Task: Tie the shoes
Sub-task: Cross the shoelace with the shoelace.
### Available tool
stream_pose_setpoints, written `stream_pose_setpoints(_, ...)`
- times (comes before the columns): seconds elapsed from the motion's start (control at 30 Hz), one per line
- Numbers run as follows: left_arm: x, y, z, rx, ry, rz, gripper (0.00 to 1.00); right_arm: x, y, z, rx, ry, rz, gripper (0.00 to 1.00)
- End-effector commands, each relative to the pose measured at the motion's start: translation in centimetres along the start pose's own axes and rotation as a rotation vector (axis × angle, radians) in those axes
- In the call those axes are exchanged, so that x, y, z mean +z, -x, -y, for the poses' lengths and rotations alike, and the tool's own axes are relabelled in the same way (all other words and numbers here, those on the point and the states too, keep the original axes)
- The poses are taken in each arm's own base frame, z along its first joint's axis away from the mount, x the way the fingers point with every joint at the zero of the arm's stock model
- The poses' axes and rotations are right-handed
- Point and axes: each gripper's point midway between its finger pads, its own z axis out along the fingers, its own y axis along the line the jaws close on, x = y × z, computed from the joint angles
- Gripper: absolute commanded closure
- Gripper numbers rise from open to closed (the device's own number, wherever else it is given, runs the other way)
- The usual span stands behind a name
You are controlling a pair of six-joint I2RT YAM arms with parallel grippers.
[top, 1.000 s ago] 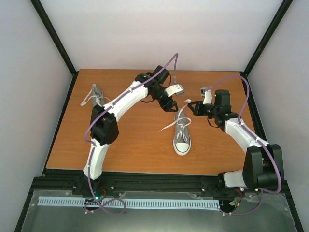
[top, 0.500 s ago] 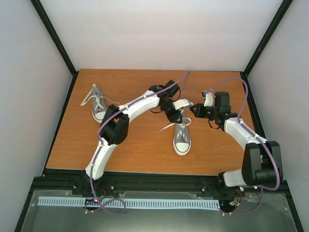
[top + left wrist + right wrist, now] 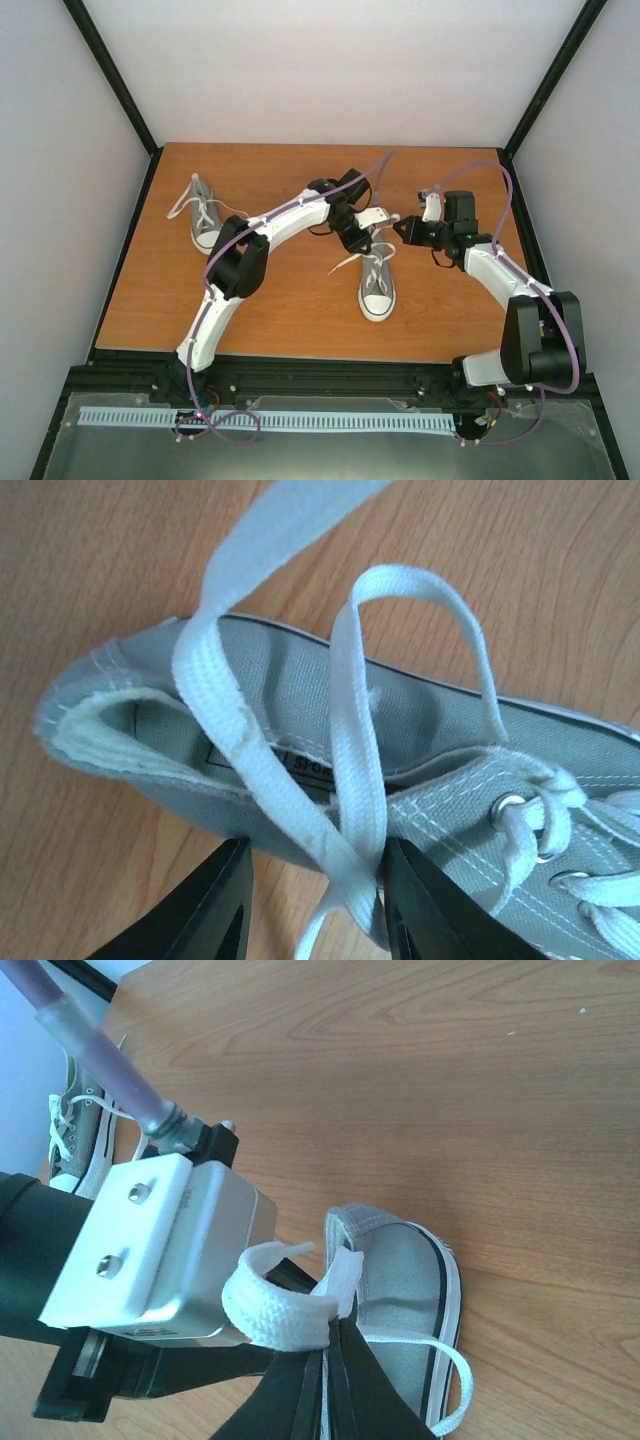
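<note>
One grey shoe (image 3: 377,285) lies mid-table, toe toward me, its laces (image 3: 355,780) untied. The other shoe (image 3: 203,218) sits at the far left. In the left wrist view, two white lace strands cross over the heel opening of the near shoe (image 3: 290,675). My left gripper (image 3: 315,900) straddles that crossing, jaws apart; the strands lie against the right finger (image 3: 425,905) and a gap shows at the left finger. My right gripper (image 3: 325,1360) is shut on a folded loop of lace (image 3: 280,1310), held just above the heel beside the left gripper (image 3: 368,238).
The left wrist's silver camera housing (image 3: 150,1250) sits very close to my right gripper (image 3: 398,228). The second shoe (image 3: 75,1130) shows far off in the right wrist view. A black frame (image 3: 130,100) and white walls border the wooden table (image 3: 290,300).
The left arm has moved down onto the near shoe's heel, and its jaws have narrowed around the crossed laces. The right gripper stays shut on its loop.
</note>
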Motion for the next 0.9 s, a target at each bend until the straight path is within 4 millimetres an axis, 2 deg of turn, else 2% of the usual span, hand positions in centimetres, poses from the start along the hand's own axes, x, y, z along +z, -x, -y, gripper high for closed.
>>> stream_pose_setpoints(0.0, 0.8, -1.2, -0.3, 0.022, 0.013, -0.038, 0.63, -0.1, 0.0, 0.2, -0.011, -0.01, -0.001, 0.97)
stream_pose_setpoints(0.1, 0.9, -1.2, -0.1, 0.021, 0.0, -0.038, 0.75, -0.1, 0.0, 0.3, -0.011, -0.013, -0.005, 0.97)
stream_pose_setpoints(0.2, 0.1, -0.6, 0.2, 0.017, -0.005, -0.02, 0.95, -0.1, -0.3, 0.5, -0.009, -0.021, -0.018, 0.97)
stream_pose_setpoints(0.23, -0.3, -0.2, 0.4, 0.016, -0.005, -0.004, 0.99, 0.0, -0.4, 0.5, -0.007, -0.021, -0.024, 0.97)
stream_pose_setpoints(0.4, -4.0, 2.4, 2.2, 0.046, -0.034, 0.096, 0.99, 0.6, -1.2, 0.5, 0.004, 0.004, -0.073, 0.97)
stream_pose_setpoints(0.53, -6.1, 3.2, 3.7, 0.09, -0.063, 0.132, 0.99, 1.2, -1.9, 0.4, 0.014, 0.033, -0.124, 0.97)
stream_pose_setpoints(0.77, -7.3, 3.3, 5.2, 0.129, -0.099, 0.137, 0.99, 2.1, -3.5, 0.3, -0.006, 0.021, -0.207, 0.97)
stream_pose_setpoints(0.87, -8.0, 3.3, 6.1, 0.168, -0.119, 0.14, 0.99, 2.1, -3.4, 0.8, -0.008, -0.017, -0.216, 0.97)
